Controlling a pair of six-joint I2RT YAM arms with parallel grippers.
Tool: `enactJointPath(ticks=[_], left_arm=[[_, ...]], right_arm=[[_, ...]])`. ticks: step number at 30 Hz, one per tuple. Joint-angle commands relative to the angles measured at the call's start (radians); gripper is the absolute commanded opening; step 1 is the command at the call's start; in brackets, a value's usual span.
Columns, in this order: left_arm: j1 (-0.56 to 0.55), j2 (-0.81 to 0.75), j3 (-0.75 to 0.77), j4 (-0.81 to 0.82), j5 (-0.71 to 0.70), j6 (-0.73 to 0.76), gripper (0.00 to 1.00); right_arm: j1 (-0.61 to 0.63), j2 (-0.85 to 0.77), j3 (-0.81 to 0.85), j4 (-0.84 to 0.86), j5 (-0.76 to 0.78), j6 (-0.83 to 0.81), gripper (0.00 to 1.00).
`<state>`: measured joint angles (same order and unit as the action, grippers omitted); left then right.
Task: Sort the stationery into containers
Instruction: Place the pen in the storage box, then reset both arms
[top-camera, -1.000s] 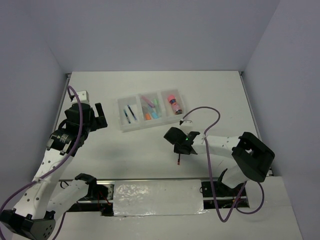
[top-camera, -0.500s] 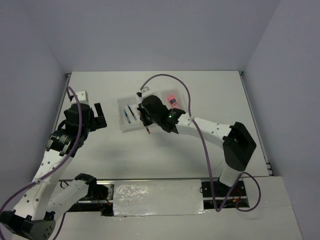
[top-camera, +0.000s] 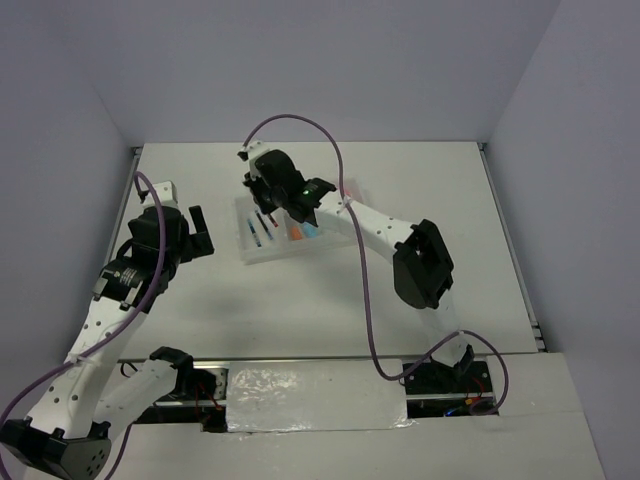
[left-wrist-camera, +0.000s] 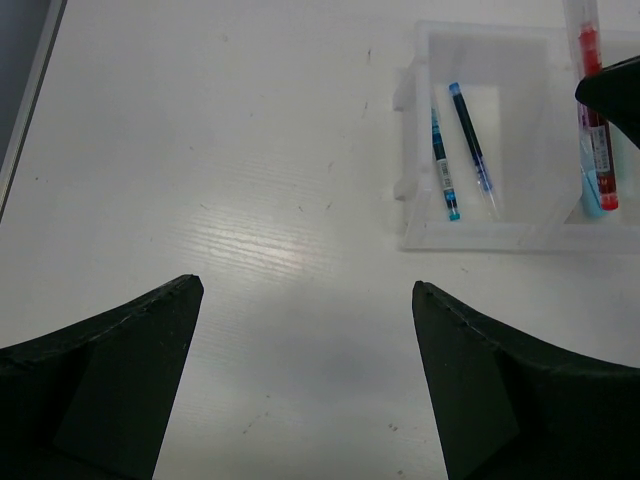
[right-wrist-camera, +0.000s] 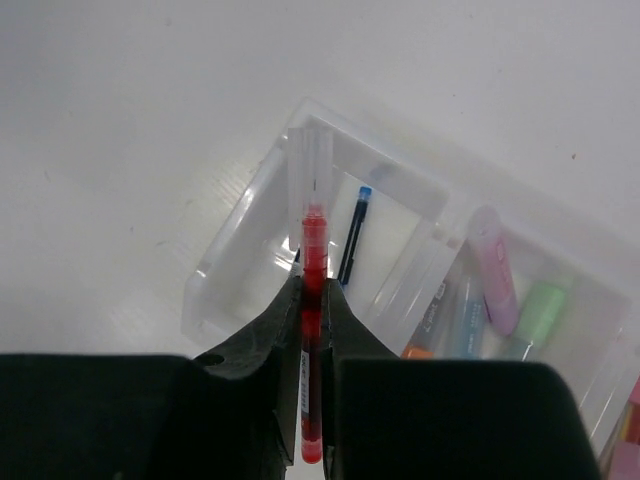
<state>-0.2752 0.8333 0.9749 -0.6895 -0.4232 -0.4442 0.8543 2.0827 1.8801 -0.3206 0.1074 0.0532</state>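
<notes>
The white bench lay flat under the left pincer and the right pincer. Pale grey walls stood beyond both. A shiny tape strip lay well short of them, at the bench's near edge.

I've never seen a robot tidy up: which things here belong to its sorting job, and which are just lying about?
Part of the job: red pen, gripped in the right arm's jaws; white tray; two blue pens in its end compartment; markers in the middle one.
Just there: purple cable; silver strip at the near edge.
</notes>
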Motion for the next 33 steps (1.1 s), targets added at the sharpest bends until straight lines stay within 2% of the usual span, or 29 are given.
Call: enactJointPath(ticks=[1, 3, 8, 12, 15, 20, 22, 23, 25, 26, 27, 29, 30, 33], left_arm=[[0.007, -0.003, 0.001, 0.018, -0.02, 0.012, 0.99], [0.007, -0.005, 0.001, 0.016, -0.02, 0.012, 0.99], [0.007, -0.008, -0.001, 0.018, -0.017, 0.013, 0.99], [0.007, -0.011, -0.002, 0.021, -0.015, 0.015, 0.99], [0.007, -0.011, -0.001, 0.019, -0.015, 0.015, 0.99], [0.007, -0.008, 0.001, 0.013, -0.032, 0.007, 0.99], [0.013, -0.007, 0.008, 0.004, -0.068, -0.002, 0.99], [0.019, -0.007, 0.011, -0.007, -0.078, -0.013, 0.99], [0.042, -0.008, 0.015, -0.01, -0.095, -0.019, 0.99], [0.048, -0.014, 0.018, -0.013, -0.1, -0.019, 0.99], [0.059, -0.016, 0.022, -0.018, -0.11, -0.021, 0.99], [0.065, -0.023, 0.03, -0.021, -0.124, -0.021, 0.99], [0.07, -0.026, 0.034, -0.024, -0.13, -0.022, 0.99], [0.086, -0.034, 0.048, -0.03, -0.149, -0.024, 0.99]], right_arm=[[-0.026, 0.048, 0.082, -0.009, -0.081, -0.042, 0.12], [-0.029, 0.068, 0.097, -0.003, -0.089, -0.042, 0.13], [-0.034, 0.128, 0.134, 0.031, -0.103, -0.042, 0.24], [-0.034, 0.158, 0.186, 0.017, -0.117, -0.03, 0.66], [-0.037, 0.155, 0.194, 0.008, -0.109, -0.02, 0.89], [-0.041, 0.062, 0.142, -0.023, -0.052, 0.017, 0.92], [-0.04, -0.062, 0.032, -0.017, 0.001, 0.045, 0.92], [-0.041, -0.116, -0.077, -0.006, 0.023, 0.074, 0.92], [-0.04, -0.31, -0.2, 0.027, 0.073, 0.102, 0.92], [-0.04, -0.379, -0.325, 0.037, 0.087, 0.103, 0.92], [-0.04, -0.527, -0.387, 0.051, 0.103, 0.108, 0.93], [-0.037, -0.674, -0.564, 0.094, 0.138, 0.117, 0.96], [-0.037, -0.807, -0.608, 0.1, 0.162, 0.123, 0.97], [-0.04, -1.02, -0.714, 0.011, 0.276, 0.137, 1.0]])
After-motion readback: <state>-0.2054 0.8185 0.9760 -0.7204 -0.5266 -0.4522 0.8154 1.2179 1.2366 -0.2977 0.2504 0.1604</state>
